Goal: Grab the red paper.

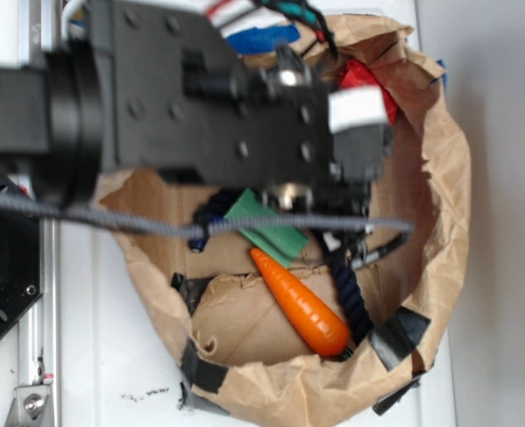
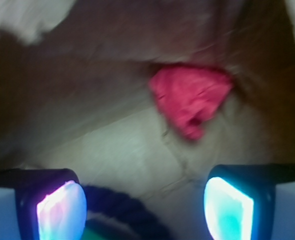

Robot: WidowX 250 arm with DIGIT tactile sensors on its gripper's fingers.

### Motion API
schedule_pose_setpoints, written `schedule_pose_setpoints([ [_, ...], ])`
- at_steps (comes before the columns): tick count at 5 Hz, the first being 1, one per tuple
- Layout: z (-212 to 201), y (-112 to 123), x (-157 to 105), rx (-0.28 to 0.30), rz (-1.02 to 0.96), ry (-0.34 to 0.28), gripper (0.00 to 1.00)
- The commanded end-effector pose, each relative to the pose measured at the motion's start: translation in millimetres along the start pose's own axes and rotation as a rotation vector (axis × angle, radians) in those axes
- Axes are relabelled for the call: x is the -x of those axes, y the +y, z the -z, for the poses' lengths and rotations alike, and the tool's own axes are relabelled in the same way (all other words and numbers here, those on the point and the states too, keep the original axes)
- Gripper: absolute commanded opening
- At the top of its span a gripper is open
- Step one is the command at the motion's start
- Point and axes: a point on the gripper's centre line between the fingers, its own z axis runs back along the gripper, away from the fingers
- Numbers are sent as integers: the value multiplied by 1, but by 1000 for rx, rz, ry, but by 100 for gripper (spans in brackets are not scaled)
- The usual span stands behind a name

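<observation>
1. Red paper [image 2: 190,99], one small crumpled bright red wad, lies on the brown paper floor at the far right of the paper-lined basket [image 1: 440,205].
2. One tool [image 2: 145,207], its two pads [image 2: 227,207] spread apart and gripping nothing, hangs above the basket with the wad ahead of it, untouched.
3. One smooth orange plastic carrot [image 1: 302,307] lies near the basket's front.
4. One dark blue rope [image 1: 351,294] runs just beside the carrot.
5. One green cloth piece [image 1: 267,229] sits at the carrot's far end.
</observation>
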Motion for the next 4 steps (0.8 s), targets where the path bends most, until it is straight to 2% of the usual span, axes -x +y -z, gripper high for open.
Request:
schedule_pose_setpoints([
  [1,-16,-17,-6,9,15,-56,100],
  [3,1,12,4,3,-26,-78,100],
  [4,6,30,4,-20,-50,-91,100],
])
